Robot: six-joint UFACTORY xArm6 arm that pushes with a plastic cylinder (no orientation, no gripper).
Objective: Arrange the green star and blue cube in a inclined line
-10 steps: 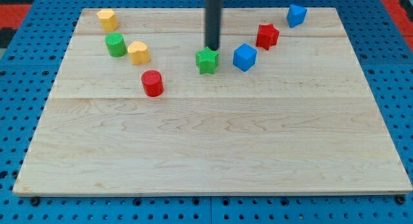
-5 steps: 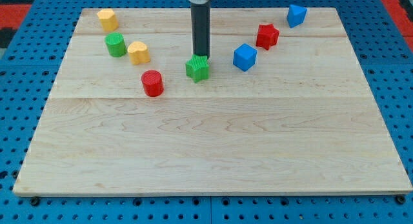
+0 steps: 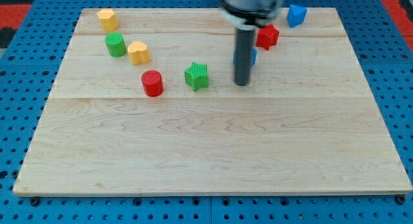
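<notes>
Count on the light wooden board (image 3: 213, 153):

- Green blocks, two: one green star (image 3: 197, 76), one green cylinder (image 3: 116, 44).
- Red blocks, two: one red cylinder (image 3: 152, 83), one red star-shaped block (image 3: 268, 36).
- Yellow blocks, two (image 3: 107, 19) (image 3: 138, 52).
- Blue blocks, two: one blue cube (image 3: 253, 56), mostly hidden behind the rod, one blue angular block (image 3: 296, 15).

Total: eight blocks.

The green star (image 3: 197, 76) is lying flat on the board, left of centre toward the far side. The blue cube (image 3: 252, 55) is being mostly hidden, sitting right and slightly farther.
</notes>
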